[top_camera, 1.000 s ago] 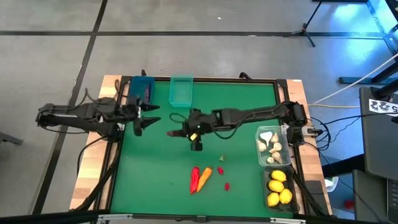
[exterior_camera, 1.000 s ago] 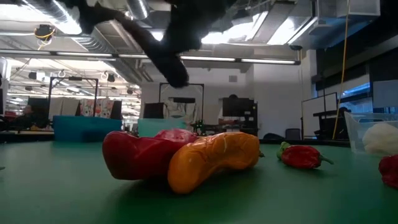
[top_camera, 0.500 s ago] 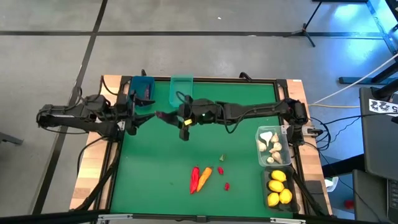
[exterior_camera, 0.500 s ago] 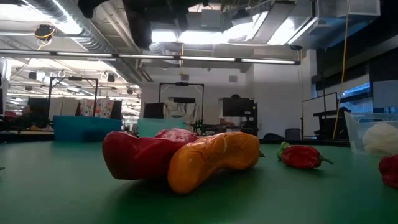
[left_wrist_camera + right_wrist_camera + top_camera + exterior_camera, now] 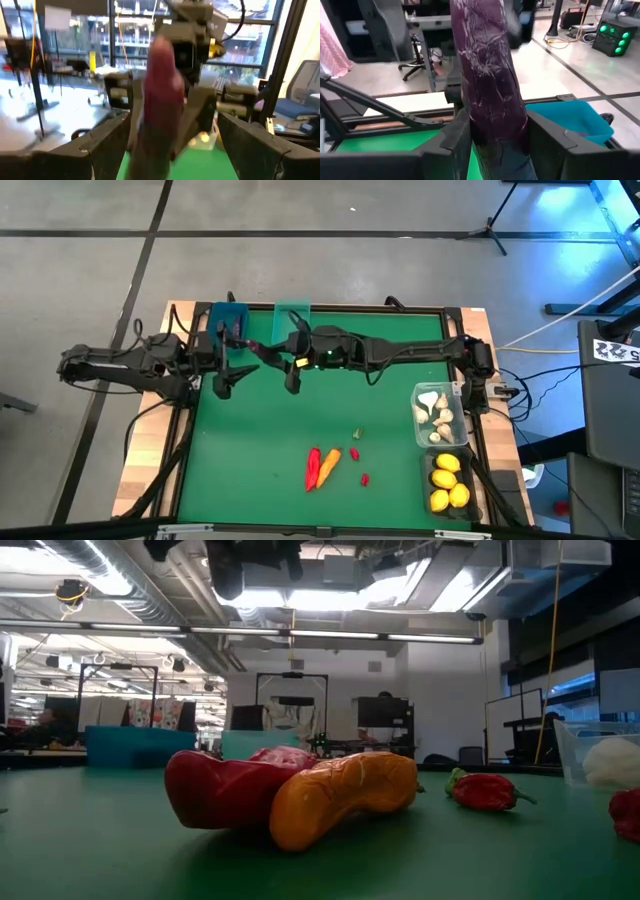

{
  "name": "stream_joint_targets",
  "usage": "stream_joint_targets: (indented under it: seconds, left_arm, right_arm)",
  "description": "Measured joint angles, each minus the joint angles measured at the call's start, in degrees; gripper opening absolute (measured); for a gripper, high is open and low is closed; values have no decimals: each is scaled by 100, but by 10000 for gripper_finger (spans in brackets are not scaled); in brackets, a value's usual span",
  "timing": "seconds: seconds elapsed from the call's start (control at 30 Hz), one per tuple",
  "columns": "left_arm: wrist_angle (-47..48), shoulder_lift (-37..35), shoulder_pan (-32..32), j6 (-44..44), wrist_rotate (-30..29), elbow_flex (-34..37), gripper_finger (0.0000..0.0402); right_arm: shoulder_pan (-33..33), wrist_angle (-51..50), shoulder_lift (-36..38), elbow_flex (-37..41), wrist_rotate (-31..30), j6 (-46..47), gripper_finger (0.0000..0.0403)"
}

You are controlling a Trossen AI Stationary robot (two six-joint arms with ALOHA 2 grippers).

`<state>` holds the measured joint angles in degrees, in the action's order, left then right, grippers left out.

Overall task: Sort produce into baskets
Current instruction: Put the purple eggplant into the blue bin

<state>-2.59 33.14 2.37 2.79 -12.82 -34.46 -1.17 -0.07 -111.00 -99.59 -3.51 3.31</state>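
Down at the near edge of the table (image 5: 400,420), a red chili pepper (image 5: 225,790) and an orange pepper (image 5: 345,795) lie touching, with smaller red bits (image 5: 365,478) just beside them, all unsorted. Off to the right, the clear basket (image 5: 438,415) holds garlic bulbs and the dark grey basket (image 5: 448,482) holds lemons.

Further back, mid-table, the action: the right gripper (image 5: 292,370) has its fingers (image 5: 455,142) pinching a long purple eggplant (image 5: 490,90), which sticks out well past the fingertips towards the blue basket (image 5: 228,320). The left gripper (image 5: 225,375) hovers just beside it, its fingers (image 5: 102,145) spread wide either side of that same eggplant.

Now the risks, as I see them. The two grippers are very near each other, so a small misjudged move could knock them together. The eggplant looks glossy and is held near one end only, so it could swing or slip out. And if it is let go too soon, it may strike the blue basket's rim and roll onto the table, or land in the teal-green basket (image 5: 292,315) next door.
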Motion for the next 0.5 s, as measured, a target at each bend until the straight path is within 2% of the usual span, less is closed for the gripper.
stream_joint_targets:
  seconds: [0.23,0.5]
  left_arm:
    - [-411,437,-102,-240,-68,0,294]
    - [-420,687,-177,-107,-74,0,230]
  right_arm:
    - [7,36,-4,0,7,89,160]
    - [2,41,-4,0,7,97,160]
